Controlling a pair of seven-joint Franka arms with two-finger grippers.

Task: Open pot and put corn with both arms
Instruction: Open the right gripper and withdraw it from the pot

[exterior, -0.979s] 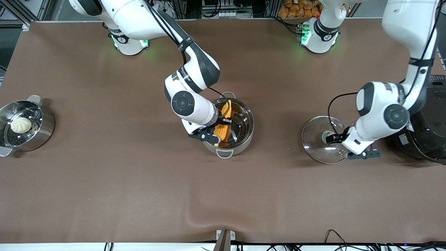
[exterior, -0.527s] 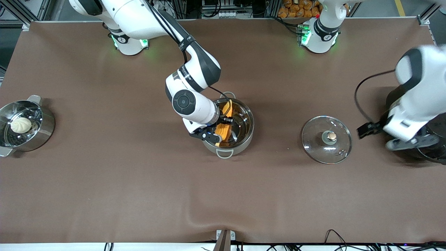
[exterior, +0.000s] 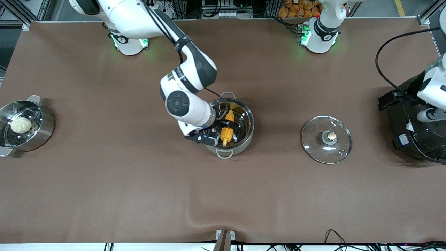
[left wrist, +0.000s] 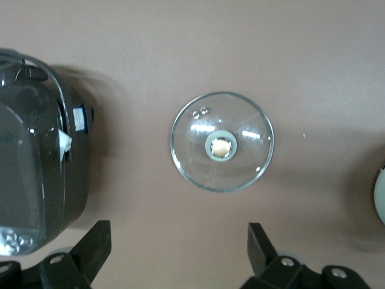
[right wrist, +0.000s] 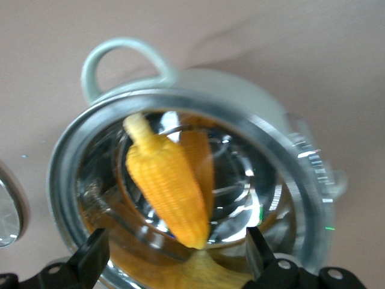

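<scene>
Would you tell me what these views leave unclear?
Corn: whole in right wrist view; in front view partly under the right gripper, open over the pot.
Rice cooker: cut by front and left wrist view edges, partly under the left arm; left gripper open over the table beside it.

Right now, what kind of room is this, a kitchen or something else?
Probably a robot lab set up like a pretend kitchen. Two white arms stand bolted to a brown-covered table. Cookware sits on it: a steel pot holding corn, its glass lid set aside, and a black rice cooker.
</scene>
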